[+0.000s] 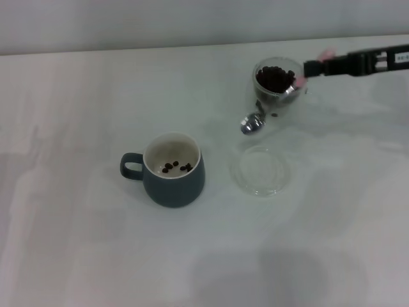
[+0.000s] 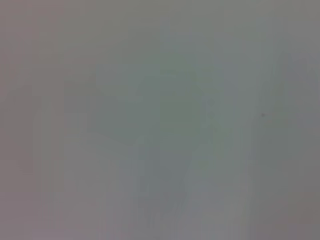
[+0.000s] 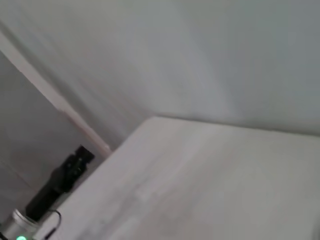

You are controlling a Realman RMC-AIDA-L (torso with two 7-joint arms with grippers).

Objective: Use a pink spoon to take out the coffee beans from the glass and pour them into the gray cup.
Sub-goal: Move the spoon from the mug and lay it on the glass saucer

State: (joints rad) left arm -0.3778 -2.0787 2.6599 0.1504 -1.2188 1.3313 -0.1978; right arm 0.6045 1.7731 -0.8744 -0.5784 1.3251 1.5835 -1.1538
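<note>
- Right claw: black, reaching in from the right edge, just beside the glass rim; pinching the spoon.
- Clear double-walled glass mug: far right on the white counter, heaped with dark coffee beans.
- Pink-handled teaspoon: silver bowl at the glass's near-left foot; a pink bit shows at the claw.
- Squat blue-gray ceramic cup: centre, handle left, few beans inside.
- Flat clear glass dish: right of cup.
- Left claw: out of view.
</note>
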